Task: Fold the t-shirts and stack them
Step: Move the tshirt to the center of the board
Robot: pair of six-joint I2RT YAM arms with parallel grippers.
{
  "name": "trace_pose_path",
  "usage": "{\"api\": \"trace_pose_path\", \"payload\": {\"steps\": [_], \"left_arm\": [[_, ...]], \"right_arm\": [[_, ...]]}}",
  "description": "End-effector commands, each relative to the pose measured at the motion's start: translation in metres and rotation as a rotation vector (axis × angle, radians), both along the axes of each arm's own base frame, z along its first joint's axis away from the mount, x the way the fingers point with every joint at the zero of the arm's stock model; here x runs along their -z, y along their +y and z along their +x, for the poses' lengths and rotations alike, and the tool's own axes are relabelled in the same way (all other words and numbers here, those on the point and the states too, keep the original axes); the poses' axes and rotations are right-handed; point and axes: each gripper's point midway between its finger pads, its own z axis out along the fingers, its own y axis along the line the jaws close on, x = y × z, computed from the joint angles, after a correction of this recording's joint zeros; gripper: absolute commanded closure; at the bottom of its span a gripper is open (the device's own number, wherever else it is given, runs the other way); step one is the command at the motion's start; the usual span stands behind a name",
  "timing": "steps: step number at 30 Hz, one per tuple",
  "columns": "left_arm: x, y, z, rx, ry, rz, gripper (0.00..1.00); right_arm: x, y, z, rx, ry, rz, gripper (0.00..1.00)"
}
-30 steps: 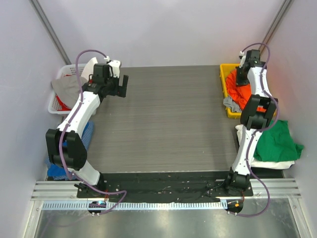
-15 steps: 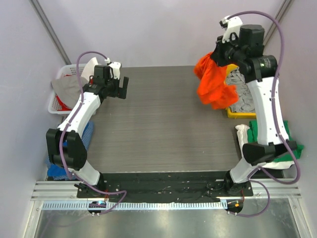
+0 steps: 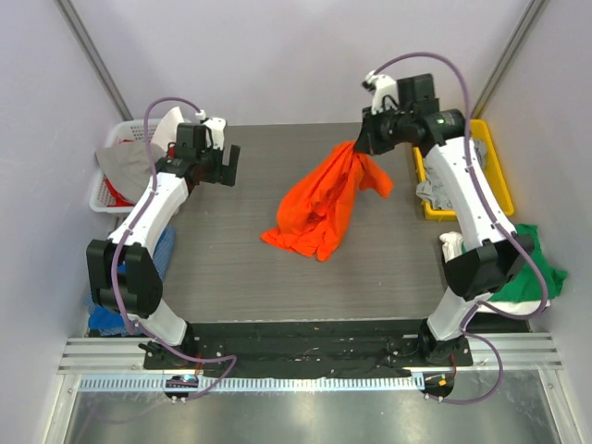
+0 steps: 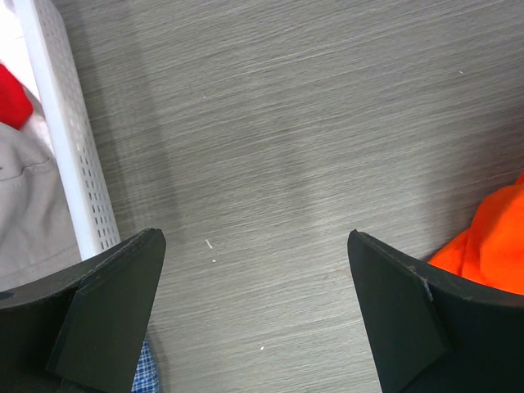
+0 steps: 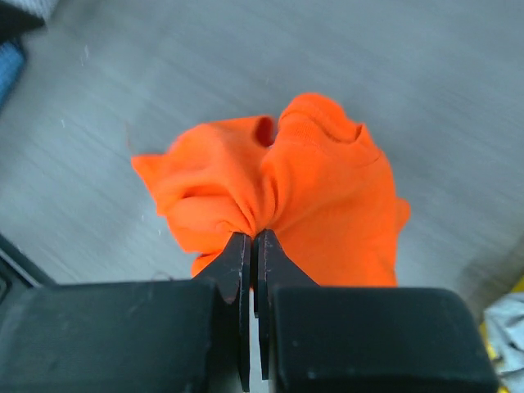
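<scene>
A bright orange t-shirt hangs bunched from my right gripper over the middle of the table, its lower end trailing on the grey surface. In the right wrist view the jaws are shut on a pinch of that orange t-shirt, with the gripper right at the cloth. My left gripper is open at the far left of the table, above bare surface; its wrist view shows the gripper wide apart and a corner of the orange t-shirt at the right edge. A green t-shirt lies on white cloth at the right.
A white basket with grey and red cloth stands at the far left, its wall close beside my left fingers. A yellow bin with grey cloth sits at the far right. Blue checked cloth lies beside the left arm.
My right gripper lifted the orange t-shirt out of the yellow bin and carried it left over the table, where its lower end now rests. The left arm has not moved.
</scene>
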Motion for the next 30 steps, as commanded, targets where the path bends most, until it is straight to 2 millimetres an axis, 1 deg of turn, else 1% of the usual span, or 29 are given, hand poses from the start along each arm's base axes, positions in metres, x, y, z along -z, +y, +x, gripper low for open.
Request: {"api": "trace_pose_path", "payload": {"steps": [1, 2, 3, 6, 8, 10, 11, 13, 14, 18, 19, 21, 22, 23, 24, 25, 27, 29, 30], "left_arm": [[-0.02, 0.003, 0.004, -0.012, -0.071, 0.01, 0.0], [-0.02, 0.003, 0.003, -0.011, -0.069, 0.009, 0.0], [-0.02, 0.003, 0.002, -0.008, -0.069, 0.008, 0.0], [-0.022, 0.0, 0.002, -0.004, -0.07, -0.005, 0.0], [-0.022, -0.008, -0.001, 0.024, -0.059, -0.038, 0.0], [-0.023, -0.013, -0.004, 0.042, -0.049, -0.05, 0.0], [-0.022, -0.015, -0.006, 0.049, -0.04, -0.054, 0.0], [-0.019, -0.024, -0.011, 0.078, -0.027, -0.064, 0.0], [-0.018, -0.027, -0.014, 0.092, -0.022, -0.067, 0.0], [-0.009, -0.051, -0.026, 0.21, 0.025, -0.093, 0.0], [-0.01, -0.065, -0.031, 0.276, 0.039, -0.122, 0.0], [0.0, -0.078, -0.041, 0.349, 0.095, -0.143, 0.0], [-0.002, -0.09, -0.047, 0.401, 0.111, -0.177, 0.0], [0.001, -0.095, -0.051, 0.425, 0.132, -0.186, 0.0], [0.002, -0.098, -0.053, 0.442, 0.141, -0.191, 0.0], [0.005, -0.106, -0.058, 0.481, 0.156, -0.205, 0.0], [0.01, -0.114, -0.064, 0.516, 0.178, -0.198, 0.0], [0.019, -0.118, -0.068, 0.54, 0.199, -0.181, 0.0], [0.023, -0.124, -0.071, 0.556, 0.211, -0.174, 0.0]], "right_arm": [[0.018, 0.004, 0.0, -0.013, -0.006, -0.065, 0.99], [0.025, 0.001, 0.0, -0.011, 0.004, -0.08, 0.99], [0.038, 0.0, -0.002, -0.015, 0.033, -0.095, 0.99], [0.053, -0.003, -0.005, -0.013, 0.05, -0.113, 0.99], [0.06, -0.008, 0.0, 0.01, 0.051, -0.148, 0.99], [0.059, -0.014, 0.008, 0.034, 0.035, -0.178, 0.99], [0.054, -0.019, 0.013, 0.053, 0.01, -0.202, 0.99], [0.049, -0.023, 0.02, 0.076, -0.013, -0.219, 0.99], [0.044, -0.029, 0.028, 0.106, -0.033, -0.243, 0.99], [0.037, -0.044, 0.042, 0.175, -0.08, -0.315, 0.99], [0.036, -0.05, 0.046, 0.204, -0.089, -0.338, 0.99], [0.033, -0.061, 0.054, 0.25, -0.103, -0.372, 0.99], [0.033, -0.062, 0.057, 0.256, -0.108, -0.381, 0.99], [0.028, -0.066, 0.06, 0.277, -0.124, -0.392, 0.99], [0.028, -0.07, 0.063, 0.295, -0.129, -0.405, 0.99], [0.027, -0.076, 0.066, 0.32, -0.137, -0.425, 0.99], [0.02, -0.081, 0.072, 0.35, -0.164, -0.436, 0.99], [0.017, -0.085, 0.075, 0.371, -0.177, -0.457, 0.99], [0.017, -0.088, 0.077, 0.384, -0.176, -0.465, 0.99]]}}
